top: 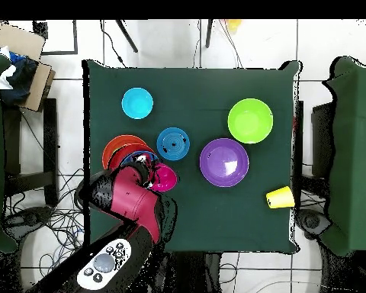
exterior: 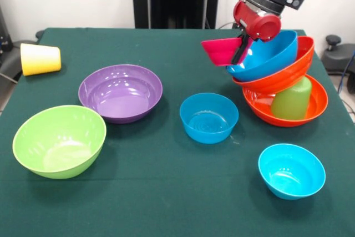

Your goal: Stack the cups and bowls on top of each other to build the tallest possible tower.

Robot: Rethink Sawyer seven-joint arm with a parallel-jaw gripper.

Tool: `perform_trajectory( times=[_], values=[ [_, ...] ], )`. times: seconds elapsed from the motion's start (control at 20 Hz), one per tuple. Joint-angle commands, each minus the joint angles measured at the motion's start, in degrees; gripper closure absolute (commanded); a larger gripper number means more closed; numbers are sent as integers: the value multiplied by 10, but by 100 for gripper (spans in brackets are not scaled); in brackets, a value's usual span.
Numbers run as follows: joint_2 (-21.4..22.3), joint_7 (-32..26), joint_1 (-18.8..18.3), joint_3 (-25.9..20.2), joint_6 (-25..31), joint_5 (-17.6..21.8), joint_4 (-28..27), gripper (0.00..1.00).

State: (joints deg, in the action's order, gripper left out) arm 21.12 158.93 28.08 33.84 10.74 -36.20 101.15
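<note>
The tower stands at the right of the front view. An orange bowl (exterior: 260, 108) at the bottom holds an upturned light green cup (exterior: 292, 100). A second orange bowl (exterior: 288, 71) and a blue bowl (exterior: 265, 55) lean on top of it. My gripper (exterior: 242, 49) is shut on the rim of the small pink bowl (exterior: 221, 51), which hangs tilted at the blue bowl's left edge. From above, the pink bowl (top: 166, 178) shows beside my arm (top: 133, 200), which covers most of the tower. The yellow cup (exterior: 40, 59) lies on its side at the far left.
Loose on the green table (exterior: 166, 192) are a purple bowl (exterior: 120, 92), a lime green bowl (exterior: 59, 140), a blue bowl (exterior: 209, 117) and a small cyan bowl (exterior: 291, 170). Overhead they are the purple bowl (top: 224, 162), lime bowl (top: 250, 120), blue bowl (top: 173, 143) and cyan bowl (top: 137, 103).
</note>
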Motion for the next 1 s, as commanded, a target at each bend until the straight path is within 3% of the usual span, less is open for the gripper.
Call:
perform_trajectory(
  times=[0.05,0.25,0.7,1.0],
  values=[
    [-3,76,-5,-90,5,-7,-21,100],
    [8,69,-11,-98,1,-3,-11,100],
    [78,72,-25,-141,44,-16,8,100],
    [74,95,-13,-129,75,-24,-14,100]
  ],
)
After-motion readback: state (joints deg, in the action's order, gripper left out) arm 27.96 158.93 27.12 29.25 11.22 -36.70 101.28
